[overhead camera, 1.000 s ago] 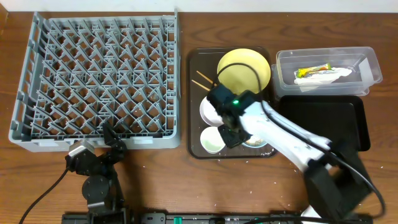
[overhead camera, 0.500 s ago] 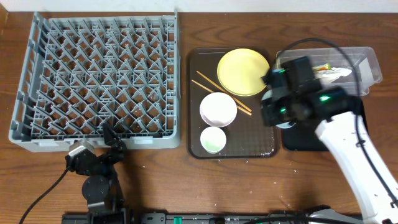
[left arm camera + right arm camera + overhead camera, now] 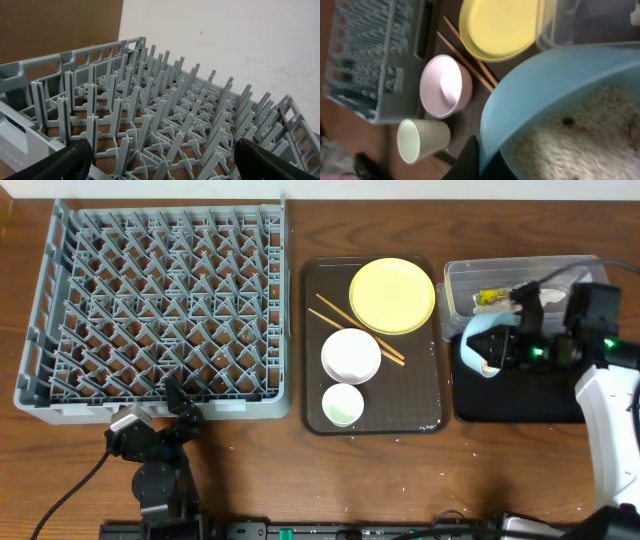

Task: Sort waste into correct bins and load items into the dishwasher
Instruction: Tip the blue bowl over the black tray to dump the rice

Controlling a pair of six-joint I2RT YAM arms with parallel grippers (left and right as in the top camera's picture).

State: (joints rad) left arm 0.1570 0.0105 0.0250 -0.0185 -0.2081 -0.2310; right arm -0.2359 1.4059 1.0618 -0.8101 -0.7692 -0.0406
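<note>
1. Dish rack: far left part of the table. The left gripper sits at its near edge, jaws spread wide and released.
2. Dark-brown serving tray: table centre. It carries a yellow plate at its far right corner, a white bowl mid-left, a small cup near left, and chopsticks slanting between plate and bowl.
3. Black tray: right side of the table. The clear tub lies just beyond it, with a wrapper inside.
4. Light-blue bowl: tilted over the black tray's left edge, rice inside. The right gripper is clenched on its rim.
</note>
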